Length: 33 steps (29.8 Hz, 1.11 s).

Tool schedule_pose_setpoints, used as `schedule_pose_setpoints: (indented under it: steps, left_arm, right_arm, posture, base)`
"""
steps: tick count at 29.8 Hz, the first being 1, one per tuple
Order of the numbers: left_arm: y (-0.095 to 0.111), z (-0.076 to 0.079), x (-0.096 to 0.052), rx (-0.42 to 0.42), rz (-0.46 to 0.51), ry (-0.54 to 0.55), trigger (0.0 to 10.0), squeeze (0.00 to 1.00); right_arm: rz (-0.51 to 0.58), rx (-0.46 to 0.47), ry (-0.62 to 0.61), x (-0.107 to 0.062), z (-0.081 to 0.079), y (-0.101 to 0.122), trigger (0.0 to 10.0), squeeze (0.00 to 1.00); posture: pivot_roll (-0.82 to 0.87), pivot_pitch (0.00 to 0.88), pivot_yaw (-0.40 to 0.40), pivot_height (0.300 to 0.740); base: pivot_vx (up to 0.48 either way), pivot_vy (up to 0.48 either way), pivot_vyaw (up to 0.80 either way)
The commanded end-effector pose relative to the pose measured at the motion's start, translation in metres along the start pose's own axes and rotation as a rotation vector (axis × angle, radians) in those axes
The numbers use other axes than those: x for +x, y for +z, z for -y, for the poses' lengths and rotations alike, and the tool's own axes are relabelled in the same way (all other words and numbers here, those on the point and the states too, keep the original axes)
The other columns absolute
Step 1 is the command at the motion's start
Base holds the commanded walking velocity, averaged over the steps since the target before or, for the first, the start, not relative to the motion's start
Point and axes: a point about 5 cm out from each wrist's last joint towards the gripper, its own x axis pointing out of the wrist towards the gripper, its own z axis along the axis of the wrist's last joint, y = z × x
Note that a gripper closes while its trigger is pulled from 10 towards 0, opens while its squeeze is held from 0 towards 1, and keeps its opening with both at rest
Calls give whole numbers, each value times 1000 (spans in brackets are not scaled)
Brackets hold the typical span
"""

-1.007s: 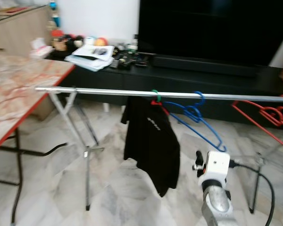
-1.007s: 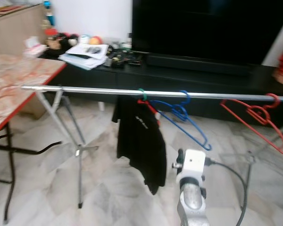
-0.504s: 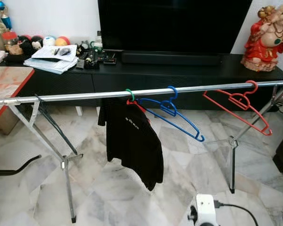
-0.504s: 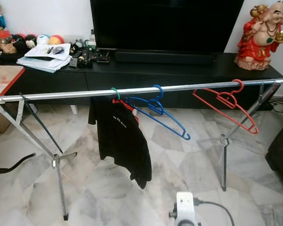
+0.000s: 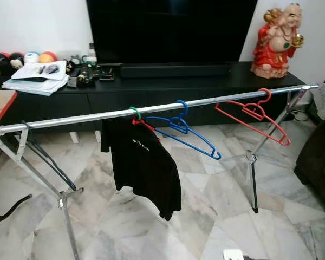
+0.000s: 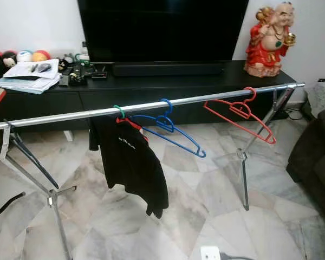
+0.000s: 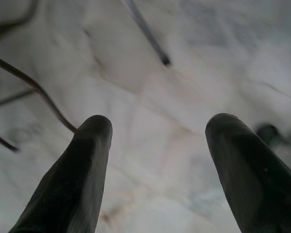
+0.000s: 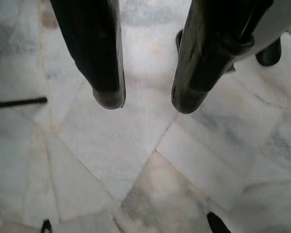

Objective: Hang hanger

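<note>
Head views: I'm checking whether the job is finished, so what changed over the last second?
The camera swung right, bringing the red statue into view. The right arm dropped low in view. On the rail, the shirt hanger, blue hanger and red hanger kept their order. Left tool and right tool point at the floor, open, holding nothing.

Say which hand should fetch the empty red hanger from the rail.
Right, probably. The red plastic hanger hangs near the right end of the silver metal rail, on that arm's side. The right hand and left hand both hang open and empty over the marble floor.
</note>
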Motion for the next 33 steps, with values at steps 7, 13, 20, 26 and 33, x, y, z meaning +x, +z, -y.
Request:
schedule_pose_setpoints:
  steps: [7,13,20,26,33]
  left_arm:
    - [4,1,-3,-58,95,-9,10000,0]
    - [15,1,-4,73,219,-30,10000,0]
    - [25,-4,-8,325,389,143,10000,0]
    - [29,0,-8,312,412,14,10000,0]
    - [32,12,-9,268,410,-193,10000,0]
  right_arm:
    - [11,16,-1,1,0,3,10000,0]
    - [23,19,-5,2,2,8,10000,0]
    - [21,20,-7,2,2,8,10000,0]
    - [14,18,-4,1,1,5,10000,0]
    - [17,18,-9,1,3,4,10000,0]
  posture:
    - [42,65,7,740]
    - [46,71,6,740]
    - [55,75,6,740]
    - [56,76,11,740]
    - [52,80,11,740]
  base:
    - [0,0,-748]
    - [0,0,-749]
    - [0,0,-746]
    - [0,0,-745]
    - [0,0,-739]
